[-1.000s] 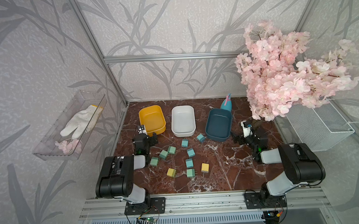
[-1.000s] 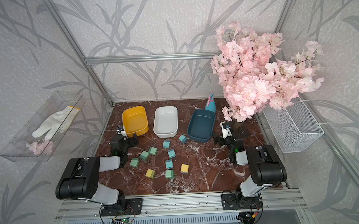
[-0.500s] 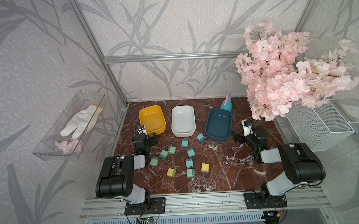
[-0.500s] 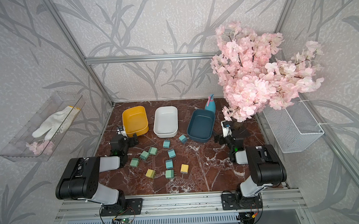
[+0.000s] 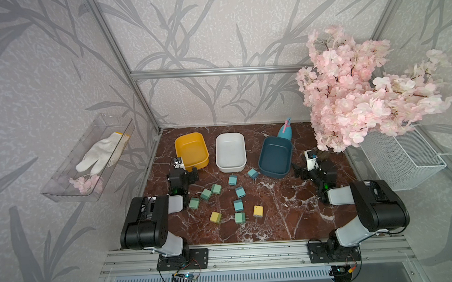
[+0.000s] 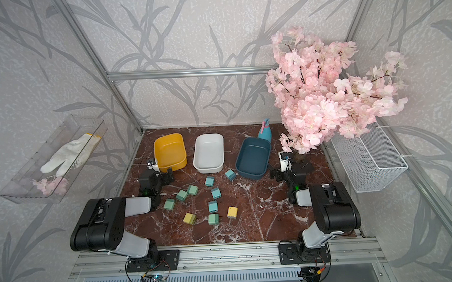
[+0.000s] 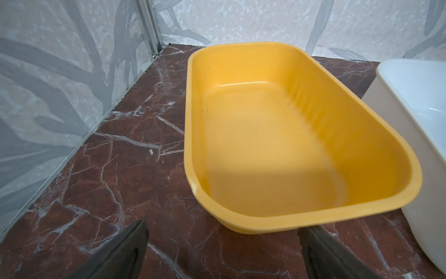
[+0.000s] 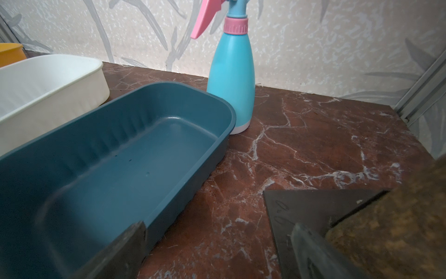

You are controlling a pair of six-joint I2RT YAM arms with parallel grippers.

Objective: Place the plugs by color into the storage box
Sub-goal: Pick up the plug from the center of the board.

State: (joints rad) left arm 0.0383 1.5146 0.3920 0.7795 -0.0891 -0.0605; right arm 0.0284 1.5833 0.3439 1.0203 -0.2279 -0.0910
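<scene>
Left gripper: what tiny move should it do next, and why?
Probably swing toward the nearest green plug and lower over it. The left gripper is open and empty, facing the empty yellow box, and that plug lies closest to it.

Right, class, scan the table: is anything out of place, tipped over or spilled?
Nothing is spilled or broken. The plugs lie scattered at mixed angles, none in the yellow bin, white bin or blue bin; the spray bottle stands upright.

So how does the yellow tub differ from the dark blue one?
The yellow tub sits at the left end of the row, the blue tub at the right end. A spray bottle stands right behind the blue tub; nothing stands behind the yellow tub. Both are empty, same rounded shape.
</scene>
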